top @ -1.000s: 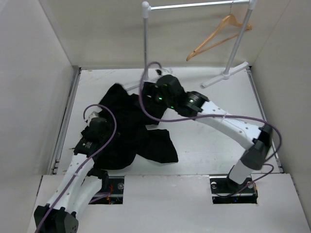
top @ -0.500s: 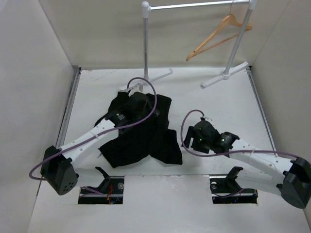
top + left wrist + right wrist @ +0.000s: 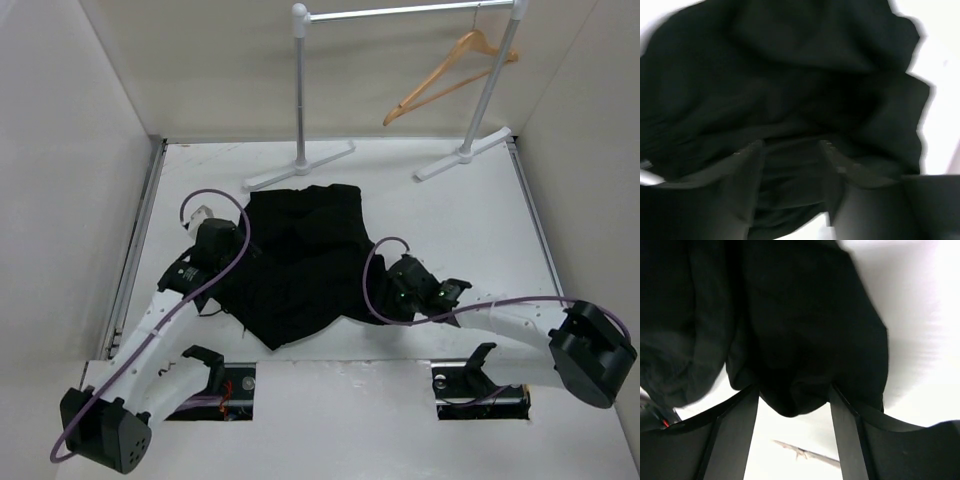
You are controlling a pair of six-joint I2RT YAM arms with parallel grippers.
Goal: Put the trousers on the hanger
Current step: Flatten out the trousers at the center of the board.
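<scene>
Trousers (image 3: pixel 305 255) lie on the table (image 3: pixel 450 230) — hanger (image 3: pixel 450 75) hangs on the rail (image 3: pixel 400 12) behind.

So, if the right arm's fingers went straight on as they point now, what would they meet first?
Probably the trousers: their black fabric lies just ahead, between the fingers, though depth is unclear.

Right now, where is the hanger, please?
In the top view, the hanger hangs on the rail stand at the far right, well beyond the trousers.

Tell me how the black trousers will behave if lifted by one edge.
The trousers lie crumpled in soft folds, so they will probably droop limp. A push across the table would likely bunch them, not slide them whole.
</scene>
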